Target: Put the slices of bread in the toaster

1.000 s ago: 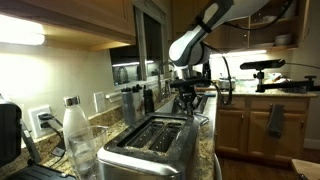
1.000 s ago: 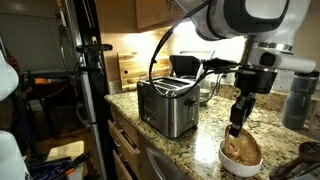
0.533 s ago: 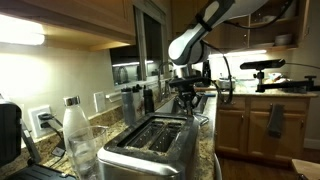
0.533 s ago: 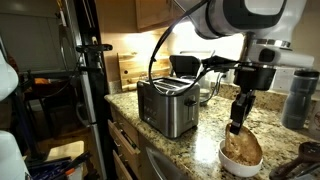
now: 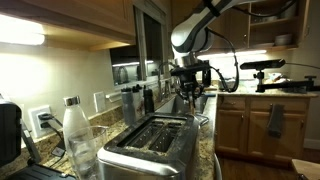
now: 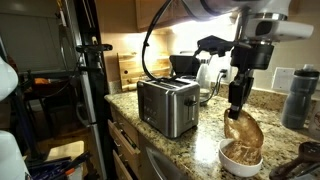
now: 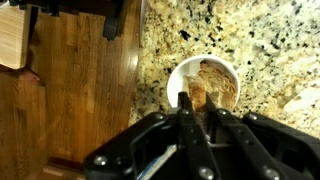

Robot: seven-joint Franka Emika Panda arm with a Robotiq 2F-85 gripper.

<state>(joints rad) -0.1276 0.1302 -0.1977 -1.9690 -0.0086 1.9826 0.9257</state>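
Wrist view: claw (image 7: 195, 108) is clenched on one slice of bread, which shows as a tan-brown edge pinched between the fingers. Directly below it sits a white bowl (image 7: 176, 75) with more bread (image 7: 222, 85) lying inside. How many slices are in there cannot be counted.

In an exterior view the claw (image 6: 237, 108) hangs over the bowl (image 6: 226, 160). The held slice (image 6: 244, 130) dangles beneath it, gripped at its upper end. Its lower edge is close above the bread in the bowl, and whether it is fully clear cannot be told.

The toaster (image 6: 166, 108) stands on the granite surface (image 6: 200, 135), well apart from the bowl. In an exterior view its two long slots (image 5: 155, 135) look dark and empty. Nothing pokes out of the top in either exterior view.

Progress, as judged:
- Done: first slice grasped at the bowl.
- Not yet done: carry across to the toaster, line the slice up edge-down over a slot, release.
- Left after that: the bread in the bowl, same routine.

Task is at an early stage, with no slice in the toaster yet.
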